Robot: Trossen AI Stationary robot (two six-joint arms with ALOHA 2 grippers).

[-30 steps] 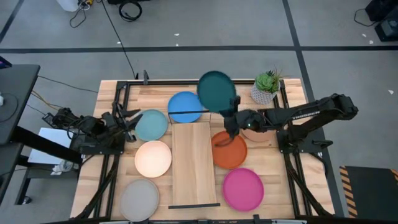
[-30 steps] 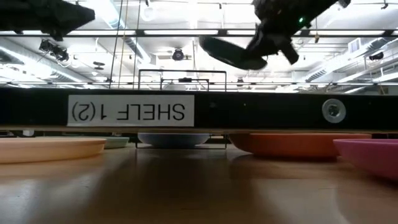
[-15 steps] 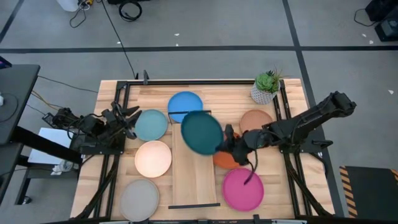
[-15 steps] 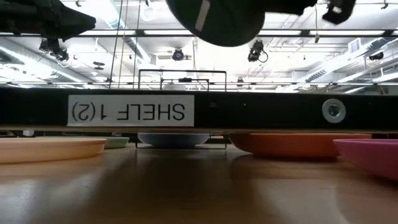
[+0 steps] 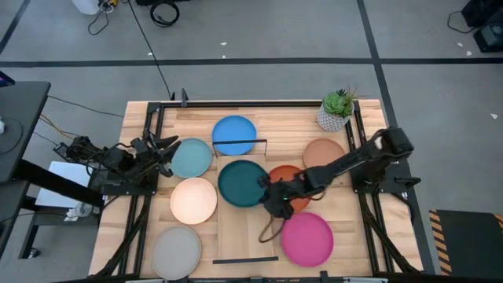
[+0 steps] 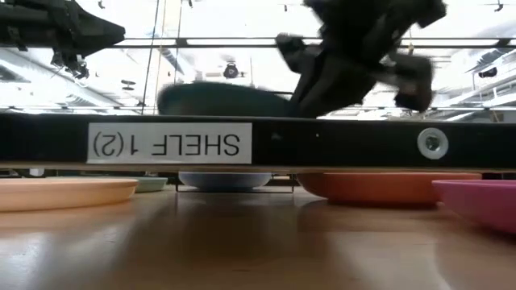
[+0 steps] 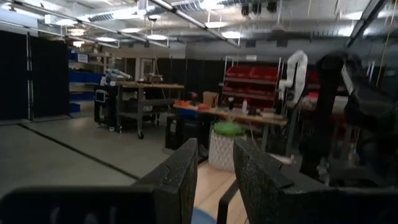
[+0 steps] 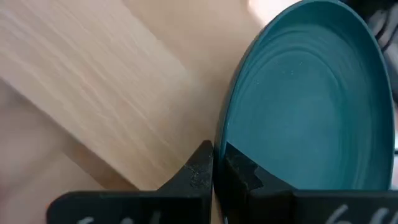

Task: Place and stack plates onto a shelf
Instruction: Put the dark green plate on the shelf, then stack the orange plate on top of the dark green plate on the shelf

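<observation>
The dark teal plate (image 5: 242, 182) lies level over the far half of the light-wood shelf (image 5: 247, 236). It also shows in the low view (image 6: 222, 98), just above the shelf's dark near end (image 6: 347, 143). Whether it rests on the plank, I cannot tell. My right gripper (image 5: 268, 196) is shut on the plate's rim at its near right side. My left gripper (image 5: 161, 148) waits open and empty at the table's left edge, beside the light teal plate (image 5: 191, 157). My right gripper pinches the dark teal plate's rim (image 8: 220, 142) between its two fingers, one on the plate's inner face and one outside it. The fingers come from the table's right, slanting down. The plate sits level, hollow side up, low over the shelf.
Around the shelf lie the blue plate (image 5: 234, 134), cream plate (image 5: 193, 200), grey plate (image 5: 176, 250), orange plate (image 5: 292, 189) partly under my right arm, tan plate (image 5: 324, 152) and magenta plate (image 5: 307, 238). A potted plant (image 5: 336, 110) stands at the far right.
My right gripper has carried the dark teal plate from high near the table's far edge toward the near and left, and down. The plate, first tilted and high, is now level and low over the shelf's far half.
</observation>
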